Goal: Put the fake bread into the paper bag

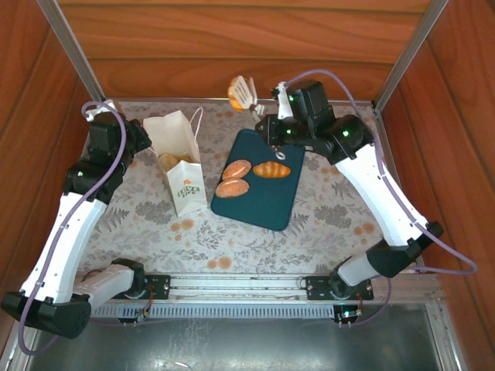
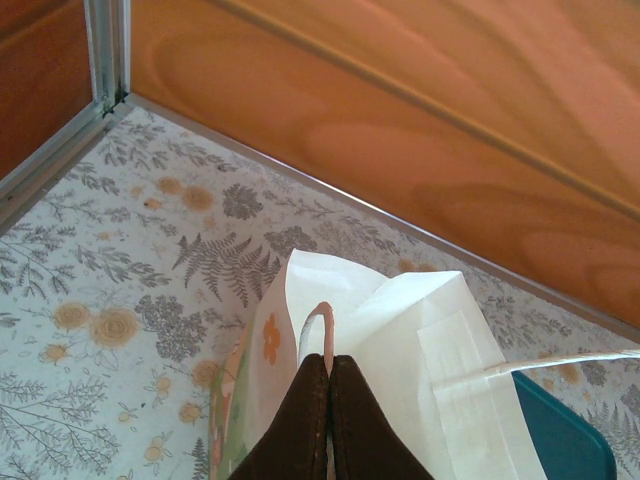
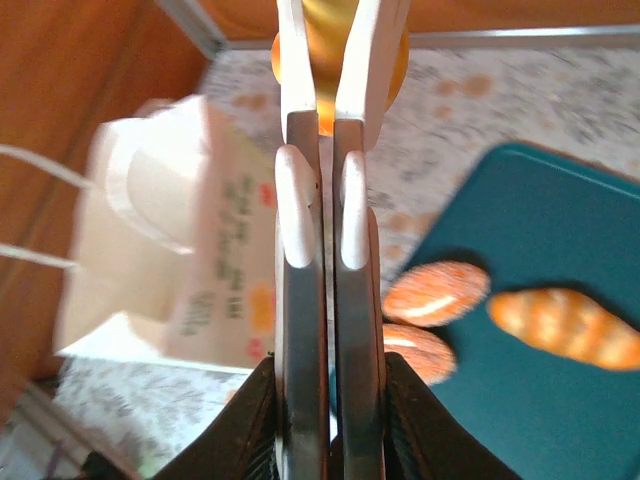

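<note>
Left of the right fingers stands the paper bag, its handle pinched by the pressed-together left fingers. The right fingers squeeze tongs that clamp one fake bread roll at their tips. Centre it over the bag's mouth, then release low.

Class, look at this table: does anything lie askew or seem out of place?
The dark teal tray lies askew, diagonal to the edges of the table. One roll hangs in tongs held by the right claw over its far edge, away from the paper bag. Nothing looks spilled.
</note>
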Controlling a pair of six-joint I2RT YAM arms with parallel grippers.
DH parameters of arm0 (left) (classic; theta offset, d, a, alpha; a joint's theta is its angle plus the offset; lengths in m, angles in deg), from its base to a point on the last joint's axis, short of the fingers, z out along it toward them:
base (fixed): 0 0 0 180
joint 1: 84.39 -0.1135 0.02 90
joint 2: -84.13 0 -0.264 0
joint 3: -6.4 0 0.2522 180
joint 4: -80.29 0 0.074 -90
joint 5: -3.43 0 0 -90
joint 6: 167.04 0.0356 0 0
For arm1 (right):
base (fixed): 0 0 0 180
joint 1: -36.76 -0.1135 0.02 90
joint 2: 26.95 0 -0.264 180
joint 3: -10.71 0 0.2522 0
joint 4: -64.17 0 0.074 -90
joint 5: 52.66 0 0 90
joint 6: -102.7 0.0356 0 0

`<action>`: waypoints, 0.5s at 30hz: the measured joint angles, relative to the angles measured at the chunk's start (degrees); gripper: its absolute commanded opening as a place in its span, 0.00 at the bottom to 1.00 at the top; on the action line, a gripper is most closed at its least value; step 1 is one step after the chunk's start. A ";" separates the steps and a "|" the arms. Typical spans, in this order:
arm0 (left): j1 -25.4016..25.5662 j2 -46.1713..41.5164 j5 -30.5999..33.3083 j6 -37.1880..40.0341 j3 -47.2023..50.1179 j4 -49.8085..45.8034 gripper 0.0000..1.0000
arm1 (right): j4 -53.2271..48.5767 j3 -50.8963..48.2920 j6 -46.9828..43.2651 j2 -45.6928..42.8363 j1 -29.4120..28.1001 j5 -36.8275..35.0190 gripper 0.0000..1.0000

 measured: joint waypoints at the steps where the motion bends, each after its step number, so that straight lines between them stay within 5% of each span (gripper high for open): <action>1: 0.00 0.00 0.00 0.00 0.00 0.00 0.00 | 0.48 0.61 -0.22 -0.28 -1.36 0.09 0.23; 15: 0.00 0.00 0.00 -0.02 0.00 0.00 0.00 | 2.80 4.96 -4.72 3.96 -12.81 2.03 0.24</action>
